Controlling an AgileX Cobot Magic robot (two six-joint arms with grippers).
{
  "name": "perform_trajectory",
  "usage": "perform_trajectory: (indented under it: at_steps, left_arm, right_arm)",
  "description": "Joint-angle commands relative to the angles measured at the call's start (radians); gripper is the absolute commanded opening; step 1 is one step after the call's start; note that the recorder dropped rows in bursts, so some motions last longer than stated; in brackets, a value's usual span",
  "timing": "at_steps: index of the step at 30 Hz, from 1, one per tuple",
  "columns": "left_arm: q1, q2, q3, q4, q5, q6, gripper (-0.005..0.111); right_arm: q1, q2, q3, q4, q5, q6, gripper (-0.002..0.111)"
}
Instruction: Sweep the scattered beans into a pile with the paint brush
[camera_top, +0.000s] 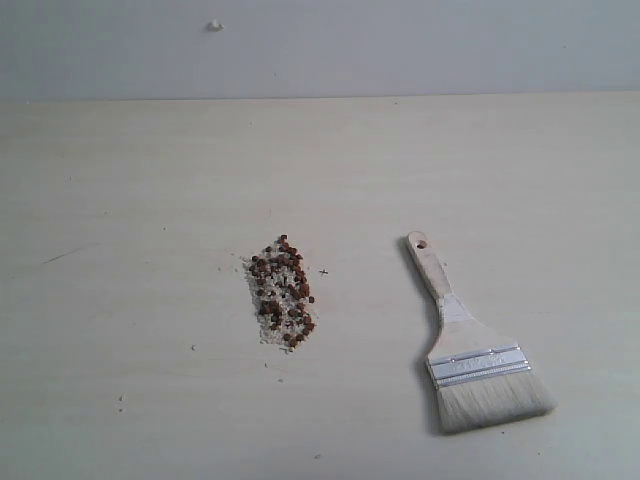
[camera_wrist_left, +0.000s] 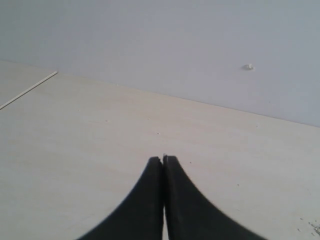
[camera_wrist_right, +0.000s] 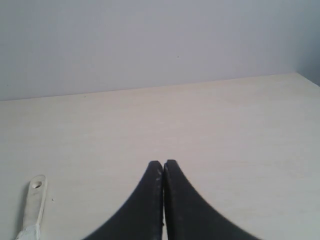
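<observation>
Reddish-brown beans mixed with white grains lie gathered in one oblong pile (camera_top: 283, 293) near the middle of the pale table. The paint brush (camera_top: 468, 345) lies flat to the right of it, cream bristles toward the front edge, wooden handle with its hole pointing away. Neither arm shows in the exterior view. My left gripper (camera_wrist_left: 163, 160) is shut with nothing between its fingers, above bare table. My right gripper (camera_wrist_right: 163, 163) is shut and empty too. The brush handle end (camera_wrist_right: 34, 200) shows off to one side of it, apart from the fingers.
A few stray white grains (camera_top: 195, 348) lie around the pile. The pale wooden table (camera_top: 150, 200) runs back to a grey wall (camera_top: 400, 40) bearing a small white knob (camera_top: 214, 25). A table seam (camera_wrist_left: 27, 90) appears in the left wrist view.
</observation>
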Motion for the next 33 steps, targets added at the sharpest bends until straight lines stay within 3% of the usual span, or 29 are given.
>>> perform_trajectory:
  at_steps: [1,9,14,33]
  left_arm:
    - [0.001,-0.003,0.002,-0.007,-0.002,0.002,0.0]
    - [0.001,-0.003,0.002,0.116,0.025,0.155,0.0]
    - [0.001,-0.003,0.002,0.116,0.148,0.155,0.0]
    - [0.001,-0.003,0.002,0.118,0.153,0.155,0.0]
  right_arm:
    - [-0.002,-0.006,0.005,-0.008,0.0,-0.008,0.0]
    - [-0.002,-0.006,0.005,-0.008,0.0,-0.008,0.0]
    - [-0.002,-0.006,0.005,-0.008,0.0,-0.008,0.0]
    - [-0.002,-0.006,0.005,-0.008,0.0,-0.008,0.0]
